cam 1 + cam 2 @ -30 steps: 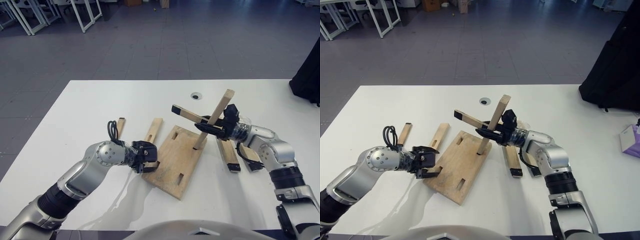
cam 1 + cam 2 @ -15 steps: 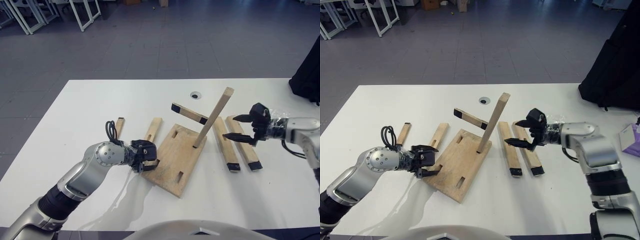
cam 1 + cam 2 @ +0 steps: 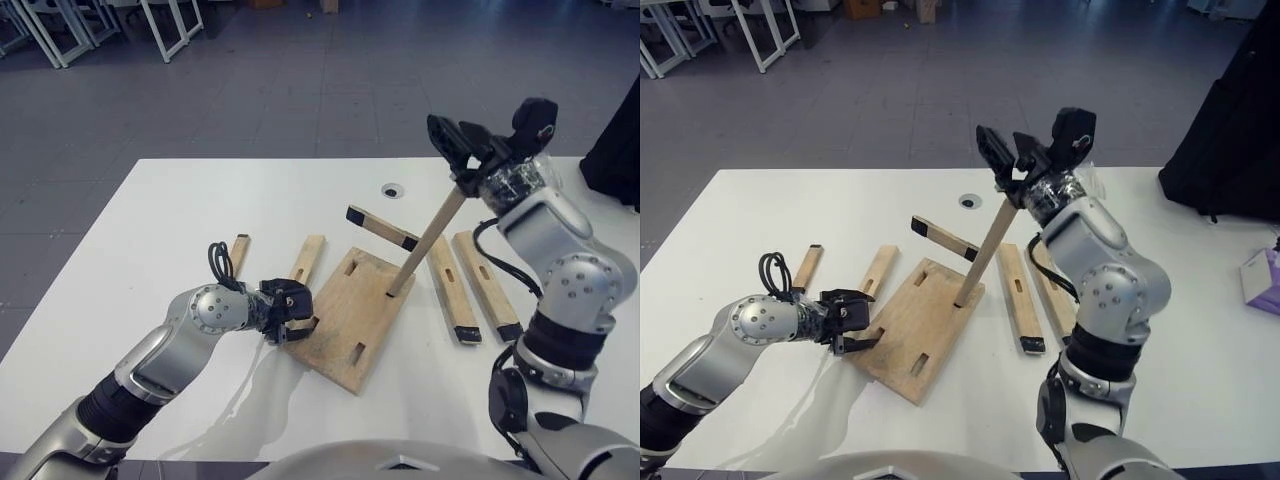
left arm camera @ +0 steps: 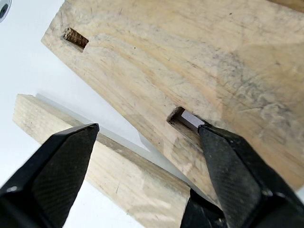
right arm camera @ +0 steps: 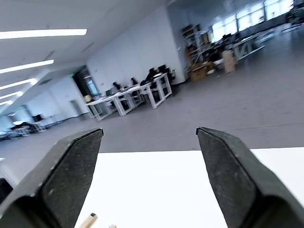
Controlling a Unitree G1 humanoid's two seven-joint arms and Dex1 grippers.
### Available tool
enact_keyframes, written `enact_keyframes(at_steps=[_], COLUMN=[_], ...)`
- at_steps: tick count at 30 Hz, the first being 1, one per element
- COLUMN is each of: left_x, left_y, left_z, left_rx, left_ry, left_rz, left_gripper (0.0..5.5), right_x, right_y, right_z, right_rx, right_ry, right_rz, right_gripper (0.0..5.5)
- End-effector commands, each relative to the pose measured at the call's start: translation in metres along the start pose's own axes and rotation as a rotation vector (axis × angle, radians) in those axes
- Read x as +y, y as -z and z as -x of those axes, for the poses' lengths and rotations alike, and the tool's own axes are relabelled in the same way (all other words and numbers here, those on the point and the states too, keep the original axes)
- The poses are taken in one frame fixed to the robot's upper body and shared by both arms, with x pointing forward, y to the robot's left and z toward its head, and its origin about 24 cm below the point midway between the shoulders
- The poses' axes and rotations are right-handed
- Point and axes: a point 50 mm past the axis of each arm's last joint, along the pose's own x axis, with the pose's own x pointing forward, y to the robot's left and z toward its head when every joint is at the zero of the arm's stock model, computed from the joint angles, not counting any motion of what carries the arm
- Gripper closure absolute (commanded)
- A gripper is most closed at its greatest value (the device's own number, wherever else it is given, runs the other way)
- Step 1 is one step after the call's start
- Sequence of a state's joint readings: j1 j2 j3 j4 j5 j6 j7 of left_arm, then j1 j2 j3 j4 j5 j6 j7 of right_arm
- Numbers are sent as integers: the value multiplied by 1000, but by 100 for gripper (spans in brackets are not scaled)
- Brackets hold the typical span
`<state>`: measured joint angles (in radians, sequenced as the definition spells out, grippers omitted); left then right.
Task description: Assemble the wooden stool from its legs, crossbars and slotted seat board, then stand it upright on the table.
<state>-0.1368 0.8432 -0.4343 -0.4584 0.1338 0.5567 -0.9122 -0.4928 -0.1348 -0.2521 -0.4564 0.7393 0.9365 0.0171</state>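
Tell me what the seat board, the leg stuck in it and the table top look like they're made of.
Seat board: pale raw wood, visible grain and scuffs, apparently unvarnished.
Leaning leg: the same light wood, matte.
Table: smooth white surface, faintly reflective, perhaps laminate or paint; the look leaves it open.

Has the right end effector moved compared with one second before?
Yes. The right end effector went from the middle of the leaning leg, just above the seat board, up to the leg's top end.
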Motion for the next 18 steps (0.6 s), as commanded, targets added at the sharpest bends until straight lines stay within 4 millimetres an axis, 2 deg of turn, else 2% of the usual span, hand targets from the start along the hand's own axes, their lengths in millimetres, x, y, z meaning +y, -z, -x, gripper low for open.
enact_keyframes(at_steps=[1, 3, 6, 7, 9, 10, 12, 14, 16, 17, 18], left_x=[-11, -11, -13, -14, -14, -12, -5, 4, 10, 13, 17], left_y=[15, 15, 15, 14, 10, 5, -4, -15, -23, -26, -27], left_z=[-5, -5, -7, -7, -5, -1, 8, 20, 31, 36, 41], left_rx=[78, 77, 71, 68, 51, 30, -6, -35, -63, -71, -80], left_ry=[42, 38, 32, 32, 30, 24, -7, -58, -98, -115, -132], left_rz=[55, 61, 74, 77, 82, 89, 95, 104, 116, 119, 127], left_gripper=[162, 162, 162, 162, 162, 162, 162, 162, 162, 162, 162], right_x=[-10, -11, -17, -20, -30, -36, -53, -73, -86, -91, -96], right_y=[43, 20, -39, -61, -84, -83, -58, -4, 41, 56, 69], right_z=[5, -1, -5, -2, 12, 21, 41, 72, 103, 116, 128], right_rx=[191, 99, -113, -185, -236, -204, -69, 220, 464, 547, 617], right_ry=[86, 80, 79, 92, 138, 164, 249, 334, 364, 369, 375], right_rz=[-51, -47, -31, -5, 68, 103, 179, 286, 320, 329, 328], right_gripper=[187, 187, 187, 187, 169, 157, 114, 70, 37, 14, 14])
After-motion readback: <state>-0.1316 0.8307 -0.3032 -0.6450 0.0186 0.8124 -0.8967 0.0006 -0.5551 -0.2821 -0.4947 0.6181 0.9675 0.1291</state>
